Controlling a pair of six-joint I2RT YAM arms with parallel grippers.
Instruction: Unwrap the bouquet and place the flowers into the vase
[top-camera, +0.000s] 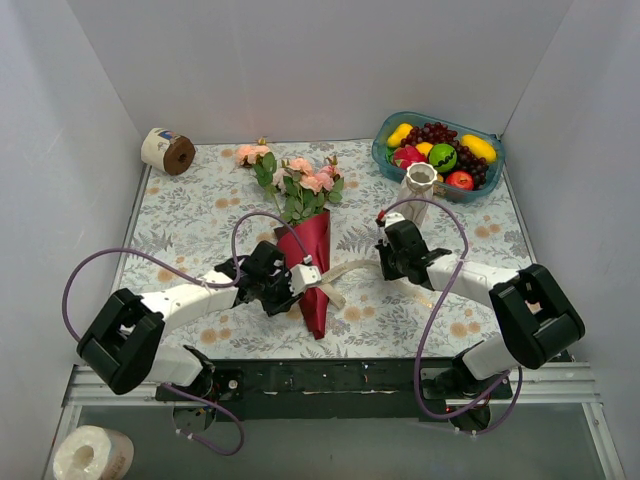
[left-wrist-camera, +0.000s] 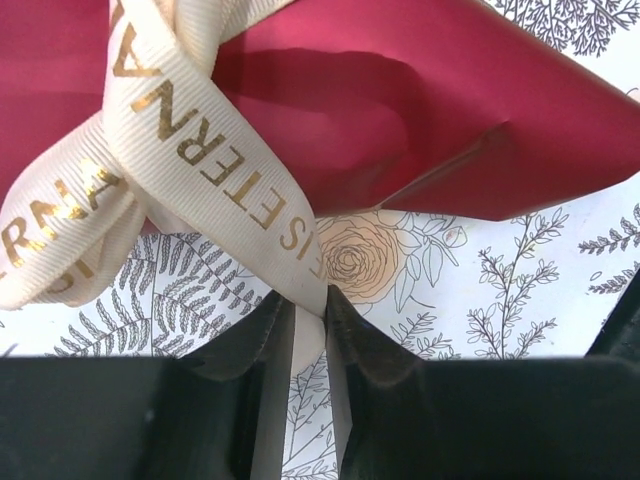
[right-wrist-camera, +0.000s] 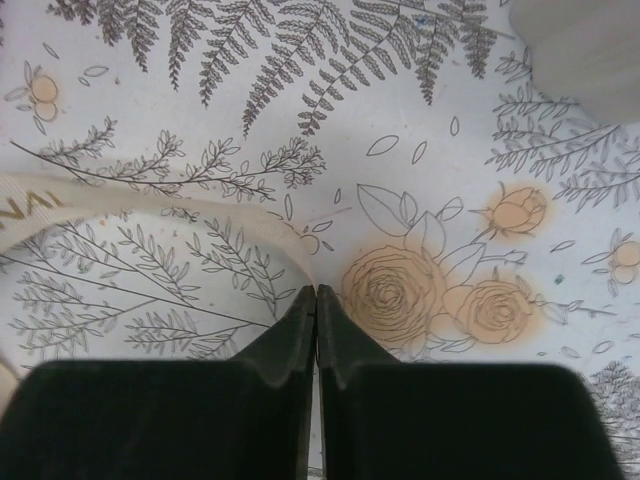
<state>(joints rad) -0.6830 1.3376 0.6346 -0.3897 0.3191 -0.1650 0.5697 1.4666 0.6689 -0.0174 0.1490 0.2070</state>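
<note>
The bouquet (top-camera: 312, 262) lies mid-table, a dark red paper cone pointing toward me, with the pink flowers (top-camera: 305, 180) and green leaves at its far end. A cream ribbon (top-camera: 350, 270) is tied around it. My left gripper (top-camera: 297, 281) is at the cone's left side, shut on one ribbon tail (left-wrist-camera: 205, 160) just below the red paper (left-wrist-camera: 420, 110). My right gripper (top-camera: 384, 262) is right of the cone, shut partway along the other ribbon tail (right-wrist-camera: 150, 205), which lies flat on the cloth. The white vase (top-camera: 420, 186) stands upright behind the right gripper.
A blue bowl (top-camera: 388, 160) of colourful fruit sits at the back right, just behind the vase. A paper roll with a brown core (top-camera: 167, 151) lies at the back left. White walls enclose the patterned table. Another white roll (top-camera: 92, 455) sits below the table's front edge.
</note>
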